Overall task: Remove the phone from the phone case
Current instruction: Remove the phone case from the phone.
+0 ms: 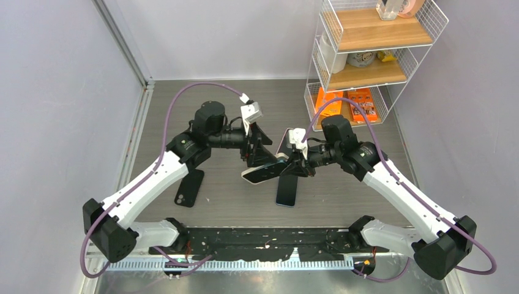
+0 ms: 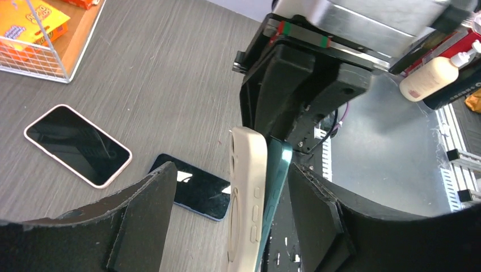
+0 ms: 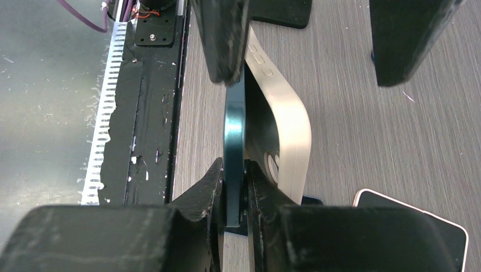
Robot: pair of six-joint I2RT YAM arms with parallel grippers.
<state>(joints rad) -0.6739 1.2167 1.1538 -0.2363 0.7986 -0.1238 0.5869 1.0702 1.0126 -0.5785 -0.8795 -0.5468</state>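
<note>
Right gripper (image 3: 233, 192) pinches the teal phone (image 3: 233, 130) by its thin edge in mid-air, the cream case (image 3: 289, 130) half peeled off beside it, while the left gripper (image 2: 232, 212) stands wide astride both. Should those jaws close on phone and case together, the slim pinch may slip and drop the phone onto the dark handset (image 1: 286, 191) beneath it. Grey wood-grain tabletop (image 1: 343, 202) lies under the phone, a wire rack (image 1: 367, 55) beyond, pale walls (image 1: 61, 92) around.

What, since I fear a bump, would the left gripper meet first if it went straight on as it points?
The cream phone case, peeled partly off the teal phone, standing between the open jaws of the left gripper. Behind sits the right gripper, shut on the phone; depth unclear.
</note>
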